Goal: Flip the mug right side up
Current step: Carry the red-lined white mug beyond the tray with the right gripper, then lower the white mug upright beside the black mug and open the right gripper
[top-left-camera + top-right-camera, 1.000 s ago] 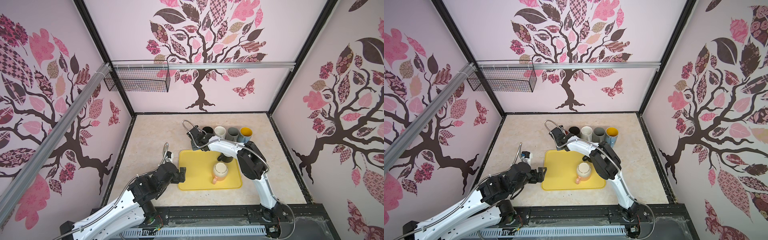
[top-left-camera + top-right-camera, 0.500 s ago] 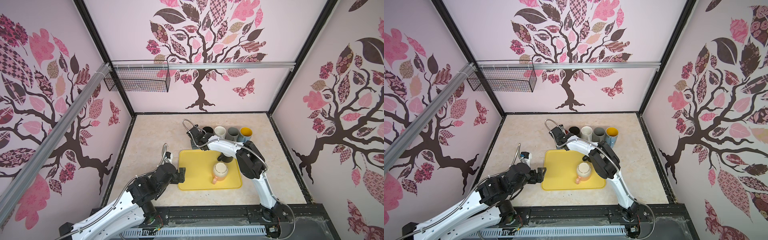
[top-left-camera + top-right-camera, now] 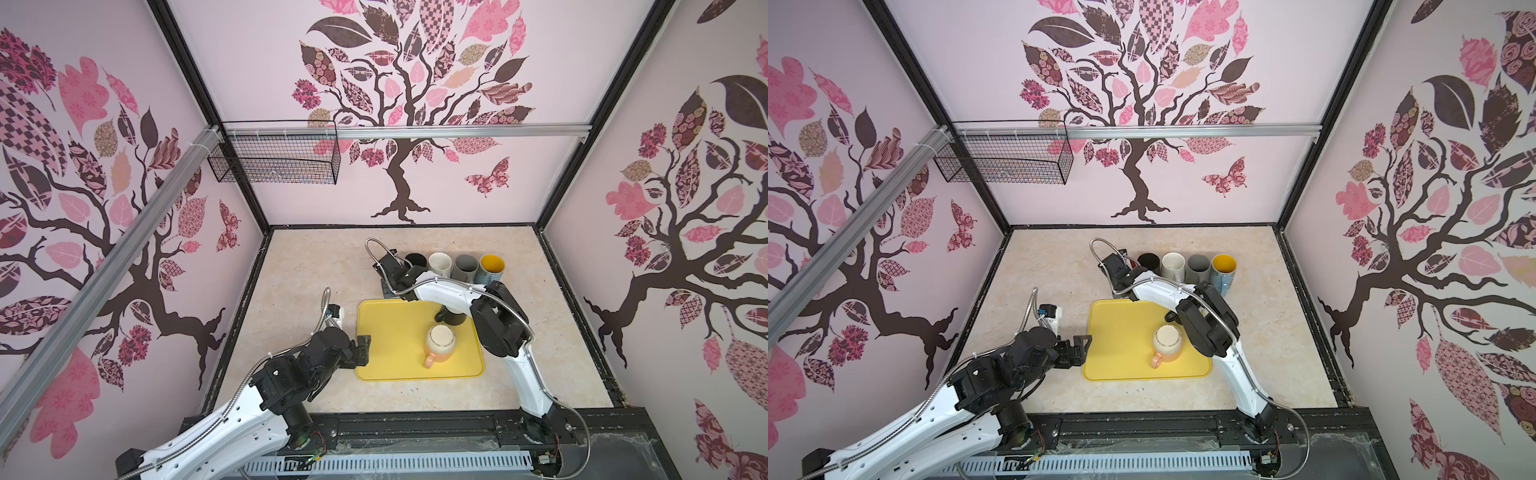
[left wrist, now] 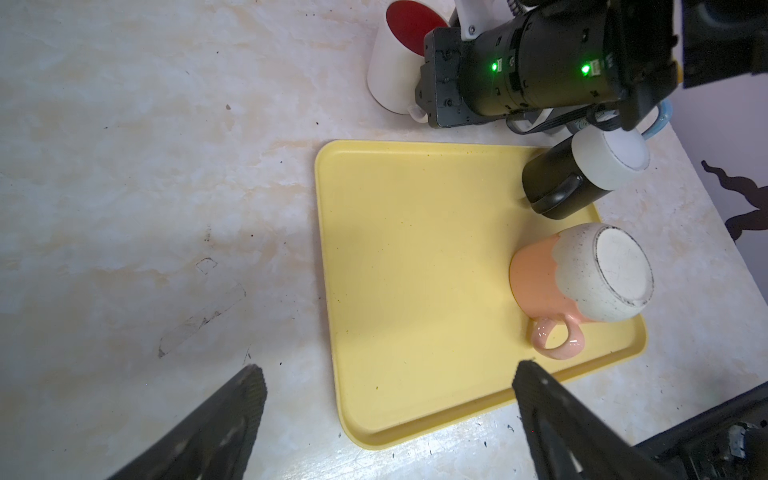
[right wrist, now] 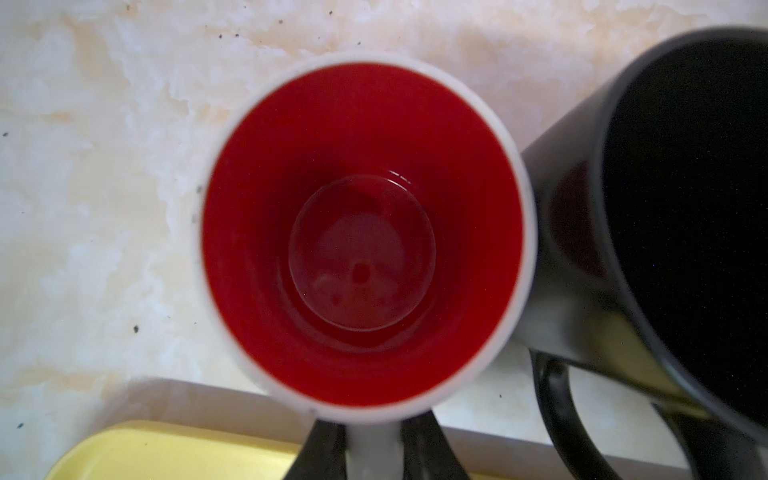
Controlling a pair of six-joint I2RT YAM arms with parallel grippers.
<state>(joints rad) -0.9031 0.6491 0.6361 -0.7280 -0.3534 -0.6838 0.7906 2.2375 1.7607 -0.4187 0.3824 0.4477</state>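
Right gripper [image 5: 372,428]: narrowed about the handle [image 5: 374,453] of the red mug [image 5: 361,232], a finger on each side. Whether the handle is clamped cannot be told.
Red mug: set upright on the worktop [image 3: 299,291] toward its far edge, just off the tray [image 4: 415,291] and just beside a black mug [image 5: 685,208].
Left gripper [image 4: 388,368]: held wide and empty at the tray's left edge.
Peach mug [image 4: 582,274] and dark mug [image 4: 557,187]: set upside down along the tray's right edge.

black mug [image 5: 685,208] partly off-frame
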